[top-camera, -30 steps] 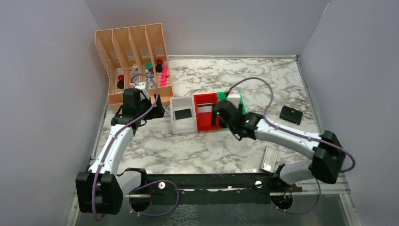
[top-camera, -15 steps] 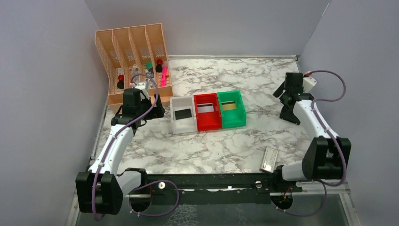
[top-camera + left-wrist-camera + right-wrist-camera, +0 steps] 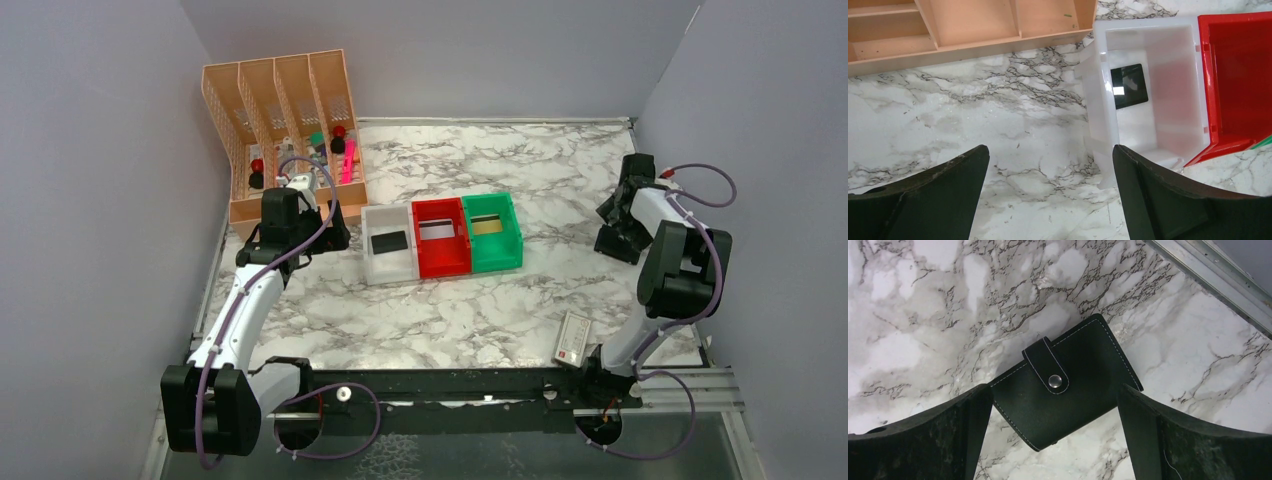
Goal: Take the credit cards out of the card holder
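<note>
The card holder [image 3: 1068, 390] lies closed on the marble at the far right, black with white stitching and its tab snapped shut. My right gripper [image 3: 1054, 392] is open right over it, one finger on each side of its near end. In the top view the right gripper [image 3: 622, 212] hides part of the card holder [image 3: 607, 244]. A black credit card [image 3: 1129, 86] lies in the white bin [image 3: 390, 268]. A pale card [image 3: 436, 231] lies in the red bin and a gold card [image 3: 488, 226] in the green bin. My left gripper [image 3: 1050, 160] is open over bare marble beside the white bin.
An orange file organiser [image 3: 280, 110] holding markers stands at the back left, close behind the left arm. A small whitish case with a red mark [image 3: 573, 339] lies near the right arm's base. Grey walls close in the table on the left, back and right.
The right arm swung from the red and green bins to the far right, folded back over the card holder, and its jaws opened wider. The left arm stayed still.
</note>
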`<action>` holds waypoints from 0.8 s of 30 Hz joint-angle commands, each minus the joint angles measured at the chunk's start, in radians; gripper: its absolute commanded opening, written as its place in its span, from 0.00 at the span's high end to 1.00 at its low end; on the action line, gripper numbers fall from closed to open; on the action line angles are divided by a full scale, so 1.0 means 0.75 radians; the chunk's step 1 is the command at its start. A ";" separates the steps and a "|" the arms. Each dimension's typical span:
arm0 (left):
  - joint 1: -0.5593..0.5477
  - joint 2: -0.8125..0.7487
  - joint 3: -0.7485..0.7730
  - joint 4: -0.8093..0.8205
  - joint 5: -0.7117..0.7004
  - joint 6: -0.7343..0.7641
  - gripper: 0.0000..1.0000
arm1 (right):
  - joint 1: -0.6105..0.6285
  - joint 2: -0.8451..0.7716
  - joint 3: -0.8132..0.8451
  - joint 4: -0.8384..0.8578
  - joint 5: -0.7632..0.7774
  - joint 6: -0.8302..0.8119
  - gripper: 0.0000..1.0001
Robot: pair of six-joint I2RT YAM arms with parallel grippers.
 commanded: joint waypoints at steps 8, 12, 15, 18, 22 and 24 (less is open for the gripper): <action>-0.006 -0.021 -0.006 0.030 0.015 0.012 0.03 | -0.008 0.175 0.028 0.005 -0.163 0.025 0.02; -0.004 -0.019 -0.005 0.029 0.016 0.012 0.03 | -0.003 0.126 -0.067 0.049 -0.281 0.006 0.12; -0.005 -0.016 -0.004 0.029 0.016 0.013 0.03 | 0.004 0.018 -0.187 0.129 -0.352 -0.023 0.18; -0.005 -0.013 -0.005 0.029 0.019 0.012 0.03 | 0.022 -0.082 -0.280 0.192 -0.501 -0.099 0.21; -0.004 -0.011 -0.003 0.029 0.018 0.014 0.03 | 0.141 -0.189 -0.363 0.245 -0.639 -0.183 0.22; -0.006 -0.011 -0.005 0.026 0.016 0.014 0.03 | 0.221 -0.208 -0.347 0.204 -0.578 -0.208 0.22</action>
